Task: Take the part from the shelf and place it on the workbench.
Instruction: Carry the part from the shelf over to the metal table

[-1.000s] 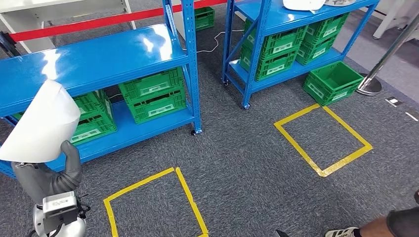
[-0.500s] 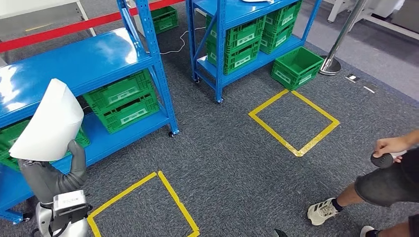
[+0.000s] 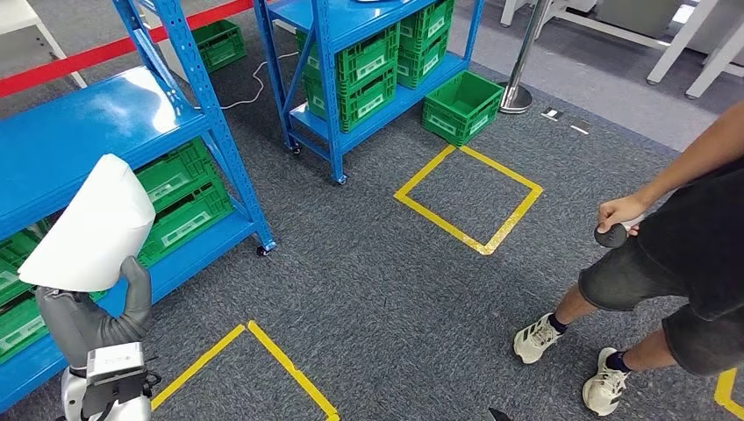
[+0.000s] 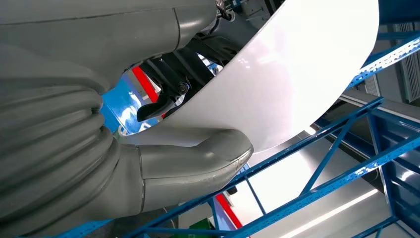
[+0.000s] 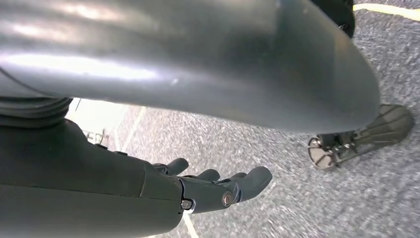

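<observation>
The part (image 3: 92, 228) is a large white curved shell. My left hand (image 3: 92, 320) grips its lower edge and holds it up at the lower left of the head view, in front of the near blue shelf (image 3: 79, 132). In the left wrist view the grey thumb (image 4: 193, 158) presses against the white part (image 4: 297, 64), with dark fingers behind it. My right hand (image 5: 213, 191) hangs over grey carpet, its fingers apart and holding nothing.
Green crates (image 3: 184, 197) fill the near shelf's lower level. A second blue shelf (image 3: 351, 17) stands behind, with a green crate (image 3: 462, 105) on the floor beside it. A yellow tape square (image 3: 469, 197) marks the carpet. A person (image 3: 667, 254) stands at the right, holding a small dark object (image 3: 611, 234).
The whole view has swung to the right, so shelves and tape squares slid left. A person has come further into view at the right. The white part stays in my left hand.
</observation>
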Motion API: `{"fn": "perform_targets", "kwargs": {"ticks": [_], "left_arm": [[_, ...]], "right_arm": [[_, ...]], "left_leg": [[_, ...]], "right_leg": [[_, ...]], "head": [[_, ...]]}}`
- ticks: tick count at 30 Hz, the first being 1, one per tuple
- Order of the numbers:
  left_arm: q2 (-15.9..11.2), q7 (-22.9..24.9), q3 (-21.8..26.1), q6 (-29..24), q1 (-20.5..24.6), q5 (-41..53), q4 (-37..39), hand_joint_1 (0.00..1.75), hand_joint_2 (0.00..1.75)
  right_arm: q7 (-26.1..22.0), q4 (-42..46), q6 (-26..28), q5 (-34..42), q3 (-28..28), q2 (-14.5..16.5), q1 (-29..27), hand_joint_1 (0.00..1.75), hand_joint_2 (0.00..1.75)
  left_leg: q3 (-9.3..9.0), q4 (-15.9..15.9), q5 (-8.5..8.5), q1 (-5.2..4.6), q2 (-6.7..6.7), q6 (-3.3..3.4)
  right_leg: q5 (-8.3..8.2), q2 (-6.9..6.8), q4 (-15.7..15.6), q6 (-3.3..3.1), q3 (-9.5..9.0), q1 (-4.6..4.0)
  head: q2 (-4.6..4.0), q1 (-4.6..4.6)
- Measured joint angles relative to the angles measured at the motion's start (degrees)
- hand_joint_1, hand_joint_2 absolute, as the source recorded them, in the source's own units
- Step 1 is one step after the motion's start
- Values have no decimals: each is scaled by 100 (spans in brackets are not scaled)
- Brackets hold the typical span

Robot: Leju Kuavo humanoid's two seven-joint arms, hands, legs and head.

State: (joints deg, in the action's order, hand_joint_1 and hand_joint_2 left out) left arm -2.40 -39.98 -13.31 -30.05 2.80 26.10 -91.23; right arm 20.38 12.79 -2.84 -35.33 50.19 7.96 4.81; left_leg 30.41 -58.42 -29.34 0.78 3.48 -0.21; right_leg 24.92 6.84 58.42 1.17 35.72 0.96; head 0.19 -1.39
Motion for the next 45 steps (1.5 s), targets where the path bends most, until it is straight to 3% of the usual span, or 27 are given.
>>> {"fn": "perform_targets", "kwargs": {"ticks": [2, 4, 6, 7, 8, 10, 12, 13, 15, 17, 19, 20, 21, 22, 24, 26, 28, 30, 32, 34, 36, 37, 38, 39, 42, 43, 45], "left_arm": [[1, 0, 3, 1, 1, -53, -7, 175, 175], [-2, 0, 9, 2, -14, -89, -11, 175, 175], [-5, 0, 20, -7, -34, -92, -11, 175, 175], [-5, 0, 25, -21, -43, -73, -12, 175, 175], [-4, 0, 32, -39, -53, -49, -15, 175, 175], [-1, 0, 61, -67, -66, -23, -38, 175, 175], [1, -1, 105, -72, -68, -53, -71, 175, 175], [1, -1, 122, -73, -67, -75, -81, 175, 175], [3, 0, 154, -74, -65, -110, -93, 175, 175], [4, -2, 186, -72, -62, -118, -103, 175, 175], [7, -1, 225, -50, -65, -86, -92, 175, 175], [16, 14, 245, 15, -67, -68, -76, 175, 175], [31, 49, 270, 136, -68, -55, -55, 175, 175], [55, 97, 303, 302, -66, -52, -30, 175, 175], [128, 227, 406, 654, -28, -113, 38, 175, 175], [210, 306, 537, 879, 55, -263, 113, 175, 175], [283, 316, 671, 985, 111, -393, 156, 175, 175], [342, 301, 784, 1013, 144, -429, 170, 175, 175], [402, 274, 878, 988, 207, -370, 176, 175, 175], [445, 236, 965, 948, 243, -254, 186, 175, 175], [457, 197, 1020, 927, 247, -143, 221, 175, 175], [463, 177, 1031, 923, 251, -101, 246, 175, 175], [472, 155, 1033, 922, 262, -66, 271, 175, 175], [484, 132, 1033, 922, 283, -39, 295, 175, 175], [514, 84, 1034, 923, 425, 8, 369, 175, 175], [521, 78, 1034, 923, 484, 28, 398, 175, 175], [541, 73, 1032, 925, 596, 80, 460, 175, 175]], "right_arm": [[4, 0, 1, 1, 18, -9, -5, 0, 0], [5, 0, 2, 2, 28, -11, 10, 0, 0], [2, 0, 1, 2, 39, -11, 13, 0, 0], [0, 0, 1, 2, 45, -11, 8, 0, 0], [1, 0, 3, 1, 51, -12, 4, 0, 0], [1, 0, 5, -1, 61, -13, 11, 0, 0], [0, 0, 5, -1, 64, -12, 28, 0, 0], [-1, 0, 5, -1, 66, -12, 32, 0, 0], [0, 0, 4, 0, 72, -10, 25, 0, 0], [2, 0, 9, 0, 80, -10, 23, 0, 0], [1, 0, 15, 5, 91, -9, 37, 0, 0], [-1, 0, 17, 11, 99, -9, 42, 0, 0], [-1, 0, 19, 23, 109, -9, 42, 0, 0], [0, 0, 20, 36, 119, -10, 38, 0, 0], [1, 0, 22, 68, 147, -11, 33, 0, 0], [0, 1, 22, 86, 178, -11, 45, 0, 0], [-1, 1, 22, 81, 199, -11, 68, 0, 0], [0, 1, 22, 60, 208, -11, 63, 0, 0], [9, 0, 29, 30, 211, -10, 45, 0, 0], [27, 0, 40, 8, 214, -6, 56, 0, 0], [37, 0, 44, 3, 215, 2, 68, 0, 0], [39, 0, 44, 6, 218, 4, 64, 0, 0], [43, 0, 44, 11, 223, 6, 59, 0, 0], [48, 0, 45, 20, 232, 6, 54, 0, 0], [60, 1, 48, 50, 262, 6, 73, 0, 0], [60, 1, 48, 54, 267, 7, 84, 0, 0], [56, 1, 48, 53, 278, 7, 91, 0, 0]], "left_leg": [[-6, 35, 44, 13, -147, 84], [10, 34, 52, -5, -309, 121], [27, 22, 45, -26, -477, 133], [31, 17, 41, -31, -557, 134], [31, 13, 36, -35, -630, 130], [21, 3, 18, -50, -759, 107], [3, -4, -8, -75, -858, 54], [-11, 6, -15, -86, -903, 23], [-36, 25, -31, -86, -954, -48], [27, -153, -180, -72, -758, -119], [300, -782, -542, -50, -476, -171], [481, -1174, -717, -44, -414, -186], [620, -1467, -805, -41, -391, -197], [676, -1571, -777, -36, -382, -201], [468, -1101, -410, -15, -322, -195], [137, -345, -93, 24, -38, -174], [25, -36, -41, 36, 144, -129], [20, -25, -20, 12, 31, -45], [2, -1, 20, 5, -99, 47], [9, 15, 40, -1, -246, 100], [22, 9, 36, -22, -416, 119], [26, 6, 32, -29, -499, 123], [27, 4, 27, -32, -577, 123], [24, 0, 20, -33, -649, 118], [13, -28, -25, -65, -827, 57], [7, -30, -39, -78, -875, 27], [-21, -5, -54, -89, -980, -34]], "right_leg": [[168, -255, 270, 45, 144, -13], [541, -558, 980, 76, 481, -24], [761, -635, 1583, 93, 749, -20], [725, -650, 1600, 90, 736, -21], [600, -676, 1373, 78, 595, -24], [305, -868, 577, 24, 135, -53], [175, -1041, 72, -43, -127, -93], [178, -1051, 21, -73, -135, -108], [148, -931, -10, -132, -131, -93], [107, -826, -50, -197, -145, -52], [84, -713, -62, -240, -141, -34], [79, -646, -61, -249, -132, -36], [76, -574, -59, -251, -126, -37], [72, -500, -55, -247, -123, -37], [60, -342, -41, -225, -122, -32], [43, -194, -13, -177, -94, -31], [7, -62, -2, -98, -35, -26], [-36, 48, -12, -11, 15, -6], [53, -141, 139, 38, 104, -9], [373, -480, 709, 60, 373, -27], [676, -609, 1427, 77, 706, -31], [705, -628, 1591, 79, 775, -31], [631, -647, 1526, 74, 724, -31], [478, -695, 1235, 61, 554, -35], [134, -1031, 180, -17, -28, -83], [119, -1078, 56, -45, -82, -101], [105, -960, 31, -101, -68, -110]], "head": [[0, -30], [1, -61], [1, -63], [1, -64], [1, -64], [1, -64], [0, -59], [-1, -57], [-1, -56], [0, -45], [-1, -30], [-1, -27], [0, -28], [0, -29], [0, -28], [0, -30], [1, -34], [1, -34], [1, -47], [1, -75], [0, -87], [0, -87], [0, -88], [1, -88], [-1, -85], [-1, -83], [-1, -82]]}}
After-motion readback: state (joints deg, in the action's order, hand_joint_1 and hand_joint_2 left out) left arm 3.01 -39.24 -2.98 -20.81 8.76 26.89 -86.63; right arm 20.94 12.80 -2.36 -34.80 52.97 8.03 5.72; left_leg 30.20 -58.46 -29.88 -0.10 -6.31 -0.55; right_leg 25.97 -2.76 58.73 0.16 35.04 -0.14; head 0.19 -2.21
